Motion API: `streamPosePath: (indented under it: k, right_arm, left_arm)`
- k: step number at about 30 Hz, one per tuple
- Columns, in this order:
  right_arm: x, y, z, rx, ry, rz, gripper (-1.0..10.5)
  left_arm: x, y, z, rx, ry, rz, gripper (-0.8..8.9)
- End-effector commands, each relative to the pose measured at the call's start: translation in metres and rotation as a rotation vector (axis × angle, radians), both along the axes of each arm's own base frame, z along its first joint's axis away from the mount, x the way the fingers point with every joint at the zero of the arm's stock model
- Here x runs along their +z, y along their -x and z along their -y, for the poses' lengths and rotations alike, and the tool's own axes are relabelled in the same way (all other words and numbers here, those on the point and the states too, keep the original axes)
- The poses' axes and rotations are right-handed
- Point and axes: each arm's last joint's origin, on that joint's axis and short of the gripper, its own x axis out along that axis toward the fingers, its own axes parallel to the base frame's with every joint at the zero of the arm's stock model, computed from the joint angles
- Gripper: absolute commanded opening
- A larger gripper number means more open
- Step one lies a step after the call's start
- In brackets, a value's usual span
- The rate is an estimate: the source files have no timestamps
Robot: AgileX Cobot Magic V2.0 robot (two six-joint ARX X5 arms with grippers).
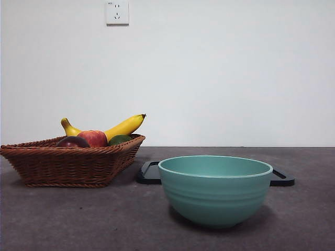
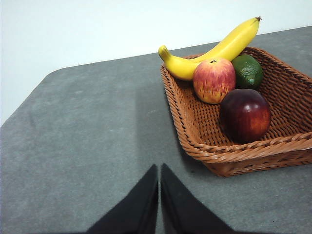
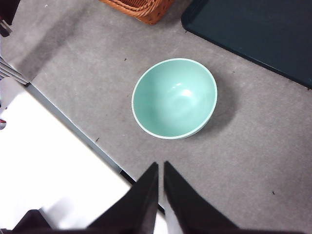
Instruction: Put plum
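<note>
1. Grey table and a white wall fill the room.
2. On the left sits a brown basket. The plum lies inside it, on the near side, beside the apple.
3. A banana and a green fruit lie behind them.
4. The left gripper hangs near the basket with its jaws together, holding nothing.
5. The right gripper waits short of the green bowl, jaws together too.
6. To grab well, the left gripper should open wide, come down over the plum, and not bump the apple.
</note>
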Motion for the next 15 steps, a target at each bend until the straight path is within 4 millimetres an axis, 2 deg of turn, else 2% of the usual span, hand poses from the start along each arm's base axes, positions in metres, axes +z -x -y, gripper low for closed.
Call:
streamPosePath:
  k: [1,15]
  right_arm:
    - [0.0044,-0.0004,-0.0009,0.011,-0.007,0.019,0.1]
    - [0.0057,0.0002,-0.0003,0.009,-0.017,0.033,0.1]
  left_arm:
    - [-0.0076,-0.0008,-0.0004,0.006,0.007,-0.028,0.07]
    - [-0.0076,-0.0007,-0.0004,0.006,0.007,-0.028,0.07]
